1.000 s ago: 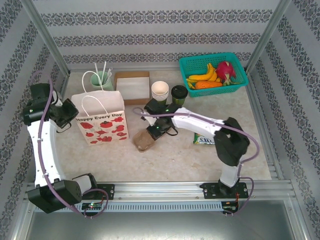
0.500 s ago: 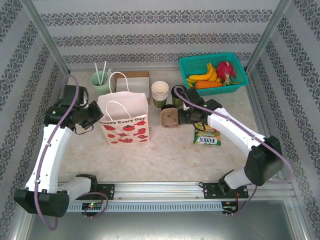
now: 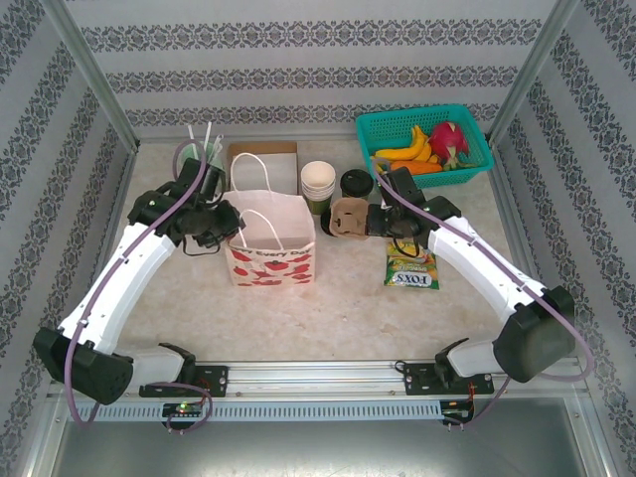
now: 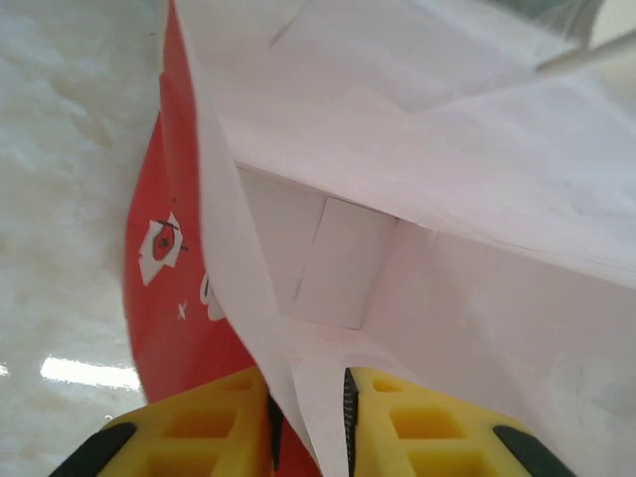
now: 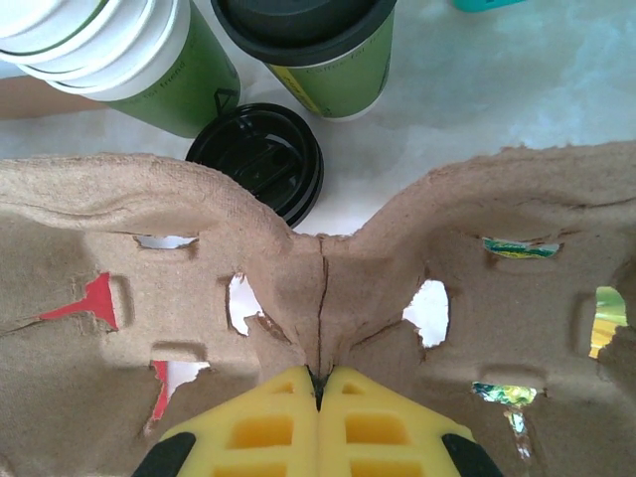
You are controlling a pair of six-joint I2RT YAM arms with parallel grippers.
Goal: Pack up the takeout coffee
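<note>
1. The takeout coffee stands upright at the back of the bench with its lid on. It is just beside the stack of lidless cups, and neither claw holds it. The cardboard carrier hangs close in front of it, so a careless swing could tip it and spill it.
2. The right claw is clamped tight on the carrier's thin centre ridge. A crease runs up from the pinch, and I judge the ridge could tear or twist once a full cup loads one side.
3. A loose black lid lies flat on the bench at the carrier's edge. Lowering the carrier here could trap or drag it.
4. The stacked cups look much like the coffee, so a reach slightly off line would take the wrong cup.
5. The left claw sits at the rim of the paper bag. Its jaws are slightly apart with the wall between them, and I cannot tell whether they pinch it. If the paper slips free, the mouth may sag shut.
</note>
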